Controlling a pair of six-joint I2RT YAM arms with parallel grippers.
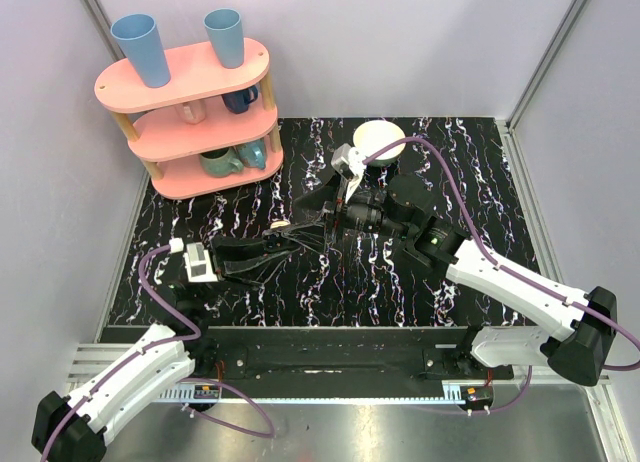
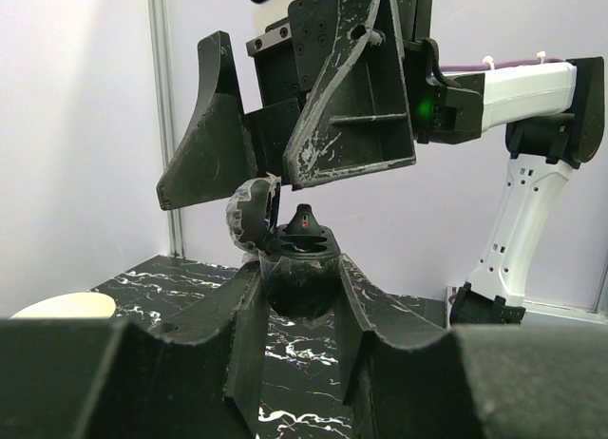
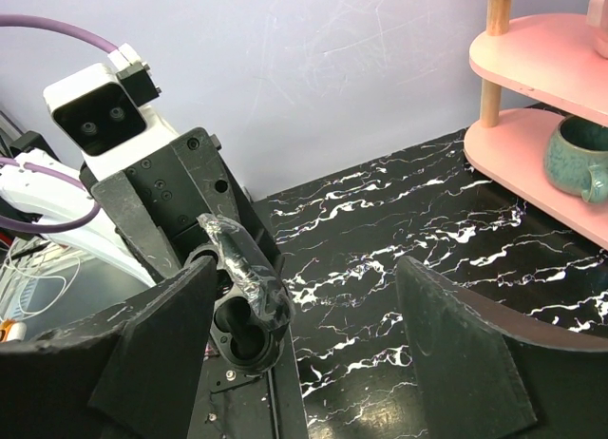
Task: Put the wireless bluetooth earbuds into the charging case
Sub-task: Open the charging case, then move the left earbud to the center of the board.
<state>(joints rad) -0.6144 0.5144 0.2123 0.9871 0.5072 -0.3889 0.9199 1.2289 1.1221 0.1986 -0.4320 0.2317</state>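
My two claws meet over the middle of the worktop, well in from every edge, with bare black marble to their right and on the near side. A pink shelf fills the far left corner, and a white bowl sits at the far edge near the right arm.

From above I see only tangled dark arms; the wrist views sort it out. The left claw is clamped on the black charging case, whose lid is tipped open. The right claw is spread wide and empty, just above the case. In the left wrist view a dark piece with a red dot stands in the case. I cannot tell if it is an earbud. The right wrist view shows only two dark wells. Pale walls close three sides.
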